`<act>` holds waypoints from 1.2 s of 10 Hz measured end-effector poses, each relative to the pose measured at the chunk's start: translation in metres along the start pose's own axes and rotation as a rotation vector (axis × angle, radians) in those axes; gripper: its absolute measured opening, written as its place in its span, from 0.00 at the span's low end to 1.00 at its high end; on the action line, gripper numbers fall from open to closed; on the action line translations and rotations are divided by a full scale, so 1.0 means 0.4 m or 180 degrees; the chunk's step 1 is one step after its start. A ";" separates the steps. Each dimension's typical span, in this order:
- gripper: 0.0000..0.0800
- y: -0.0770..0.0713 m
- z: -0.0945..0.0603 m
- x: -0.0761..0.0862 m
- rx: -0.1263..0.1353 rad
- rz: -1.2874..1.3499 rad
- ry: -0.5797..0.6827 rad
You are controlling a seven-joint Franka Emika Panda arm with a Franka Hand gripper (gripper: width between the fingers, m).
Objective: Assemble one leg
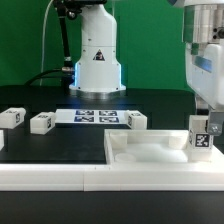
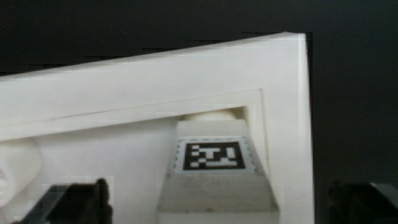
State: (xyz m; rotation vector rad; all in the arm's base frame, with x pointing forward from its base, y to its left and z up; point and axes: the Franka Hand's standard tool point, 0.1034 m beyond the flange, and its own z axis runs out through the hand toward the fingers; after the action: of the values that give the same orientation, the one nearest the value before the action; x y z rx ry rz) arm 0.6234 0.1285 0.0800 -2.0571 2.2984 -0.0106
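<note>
A leg (image 1: 201,137), a small white post with a black-and-white tag, stands upright in the corner of the large flat white tabletop piece (image 1: 150,152) at the exterior view's right. My gripper (image 1: 207,108) hangs straight over it. In the wrist view the leg (image 2: 215,160) shows its tag between my two dark fingers (image 2: 80,203), with a gap on each side, so the gripper (image 2: 214,206) is open and straddles the leg without touching it. The tabletop's corner (image 2: 160,100) lies beneath.
Three more loose legs lie on the black table: two at the exterior view's left (image 1: 12,117) (image 1: 41,122) and one near the middle (image 1: 136,120). The marker board (image 1: 93,117) lies before the robot base (image 1: 97,60). A white rail (image 1: 90,178) runs along the front.
</note>
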 end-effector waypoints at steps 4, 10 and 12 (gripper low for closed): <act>0.81 -0.005 -0.003 0.006 0.0007 -0.1231 0.0003; 0.81 -0.005 0.002 0.011 -0.0003 -0.2966 0.0012; 0.81 -0.005 0.003 0.012 -0.0008 -0.3431 0.0019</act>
State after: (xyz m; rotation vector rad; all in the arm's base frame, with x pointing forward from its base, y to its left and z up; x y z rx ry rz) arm 0.6247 0.1237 0.0788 -2.9612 0.9218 -0.0575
